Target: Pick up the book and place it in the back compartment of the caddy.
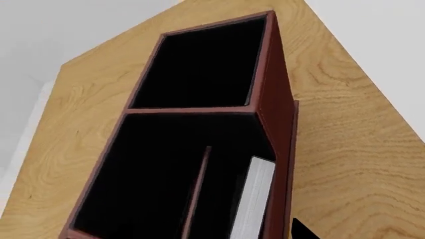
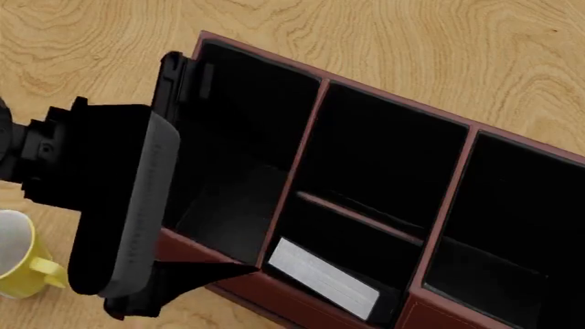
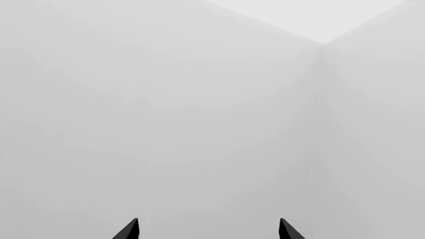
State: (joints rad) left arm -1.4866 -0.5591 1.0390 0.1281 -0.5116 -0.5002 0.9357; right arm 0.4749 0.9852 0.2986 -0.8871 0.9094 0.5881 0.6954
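Observation:
The caddy (image 2: 306, 120) is a red-brown organiser with black lining and fills most of the head view. The book (image 2: 322, 277) stands in the back compartment (image 2: 352, 236), the short cell below the low divider, with its white page edges showing. In the left wrist view the book (image 1: 256, 199) stands against the caddy's side wall (image 1: 275, 114), apart from the gripper. My left arm (image 2: 119, 205) hangs over the caddy's long left cell. One left fingertip (image 1: 302, 231) shows far out to the side, nothing held. My right gripper (image 3: 207, 229) is open, empty, and faces a blank grey wall.
A yellow-and-white mug (image 2: 18, 264) stands on the wooden table (image 2: 412, 41), left of the caddy and beside my left arm. The left wrist view shows the table's edges (image 1: 40, 129) close on both sides of the caddy.

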